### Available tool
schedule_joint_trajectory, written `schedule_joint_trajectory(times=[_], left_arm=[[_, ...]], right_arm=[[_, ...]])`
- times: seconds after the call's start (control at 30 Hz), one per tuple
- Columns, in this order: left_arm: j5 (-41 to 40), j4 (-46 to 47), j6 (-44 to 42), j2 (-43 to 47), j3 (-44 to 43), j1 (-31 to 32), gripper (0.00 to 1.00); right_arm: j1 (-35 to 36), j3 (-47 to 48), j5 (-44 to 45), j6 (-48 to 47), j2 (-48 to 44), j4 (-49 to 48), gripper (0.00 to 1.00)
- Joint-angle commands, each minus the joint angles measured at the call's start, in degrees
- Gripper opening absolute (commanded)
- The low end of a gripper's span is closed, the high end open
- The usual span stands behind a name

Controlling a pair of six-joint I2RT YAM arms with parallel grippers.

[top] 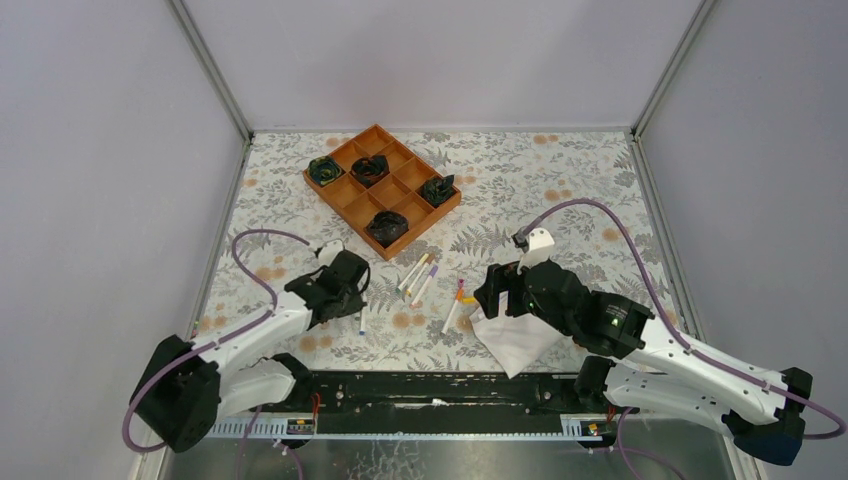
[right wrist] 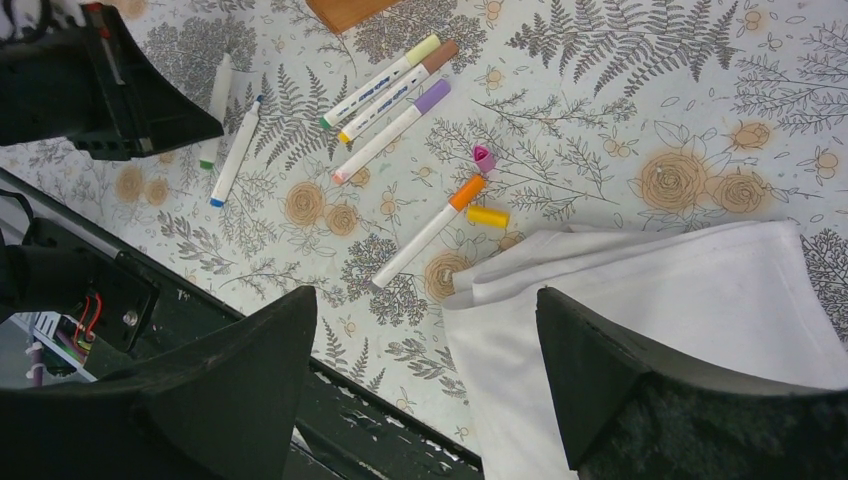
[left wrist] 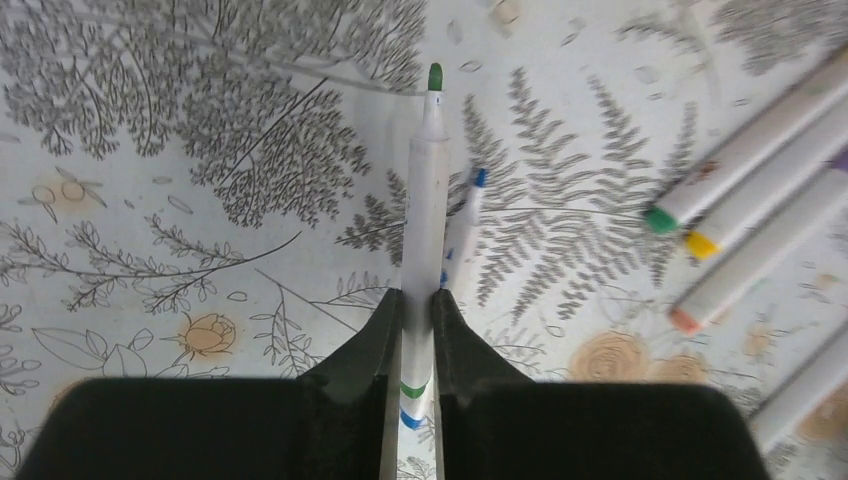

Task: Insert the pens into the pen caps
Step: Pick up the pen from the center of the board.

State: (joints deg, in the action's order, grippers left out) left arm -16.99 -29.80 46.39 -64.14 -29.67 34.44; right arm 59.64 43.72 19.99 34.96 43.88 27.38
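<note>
Left of the capped pens, the left gripper clamps a bare green-tipped pen, a blue-tipped pen lies uncapped beside it, a pink cap and yellow cap lie loose, and the right gripper gapes empty.

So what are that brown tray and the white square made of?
The tray looks like wood, matte orange-brown with thin dividers. The white square seems to be cloth, going by its soft folded edges.
</note>
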Motion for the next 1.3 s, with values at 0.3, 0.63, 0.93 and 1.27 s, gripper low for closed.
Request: schedule_joint_trajectory(times=[0.3, 0.63, 0.93, 1.27], left_arm=[[24.1, 21.5, -15.6, 12.9, -5.3, 4.4, 0.0], [40.2, 39.5, -11.5, 14.2, -2.3, 12.4, 0.0], [41.2, 39.9, -12.1, 13.8, -2.0, 14.8, 0.0], [39.5, 40.0, -12.0, 14.2, -1.6, 15.5, 0.0]], right_arm=[[-0.1, -3.3, -5.8, 1.4, 1.4, -11.8, 0.93], [-10.6, -2.9, -29.4, 7.1, 7.6, -24.3, 0.94], [-11.1, -1.8, -33.2, 11.6, 9.9, -31.2, 0.91], [-11.2, -0.1, -35.2, 11.2, 12.1, -31.0, 0.42]])
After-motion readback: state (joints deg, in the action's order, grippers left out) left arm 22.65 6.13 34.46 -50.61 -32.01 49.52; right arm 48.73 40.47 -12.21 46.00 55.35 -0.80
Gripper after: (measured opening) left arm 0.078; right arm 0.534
